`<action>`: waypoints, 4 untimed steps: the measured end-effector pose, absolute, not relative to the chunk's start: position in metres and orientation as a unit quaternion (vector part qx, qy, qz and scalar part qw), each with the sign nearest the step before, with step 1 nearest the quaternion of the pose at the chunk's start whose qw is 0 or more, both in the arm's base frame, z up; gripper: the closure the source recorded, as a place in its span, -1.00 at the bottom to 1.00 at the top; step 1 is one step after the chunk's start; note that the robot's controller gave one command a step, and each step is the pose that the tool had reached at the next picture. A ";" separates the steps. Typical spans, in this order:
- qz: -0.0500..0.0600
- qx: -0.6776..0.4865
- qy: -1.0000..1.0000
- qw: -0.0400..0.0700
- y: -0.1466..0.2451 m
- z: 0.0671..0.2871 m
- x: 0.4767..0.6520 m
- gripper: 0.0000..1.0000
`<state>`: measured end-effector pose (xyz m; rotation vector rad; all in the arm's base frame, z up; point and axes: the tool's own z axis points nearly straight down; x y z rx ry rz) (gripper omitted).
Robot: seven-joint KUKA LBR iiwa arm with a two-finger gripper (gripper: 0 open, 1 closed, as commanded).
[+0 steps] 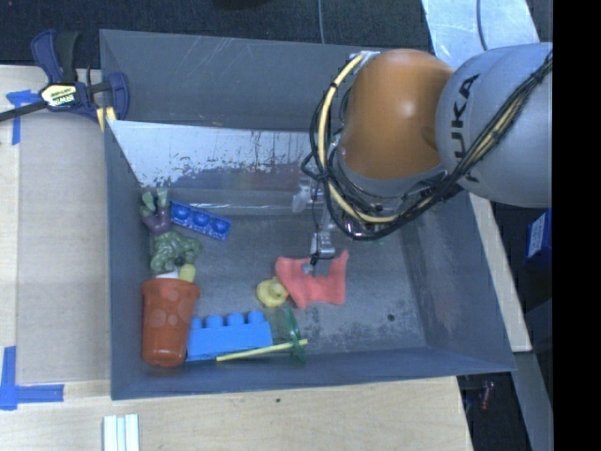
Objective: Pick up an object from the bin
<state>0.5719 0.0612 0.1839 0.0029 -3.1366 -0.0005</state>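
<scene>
My gripper hangs below the orange dome near the middle of the bin, its fingertip right at the top edge of a flat red rubbery piece. A small yellow ring-shaped toy lies just left of the red piece. Near the front wall, below them, rests a green-tipped yellow stick.
Along the left side lie a blue toy brick, an orange-brown cup on its side, a green and purple plant-like toy and a small blue studded strip. The bin's right part holds nothing loose.
</scene>
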 end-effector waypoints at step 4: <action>-0.001 0.014 -1.000 -0.007 0.026 0.082 0.546 1.00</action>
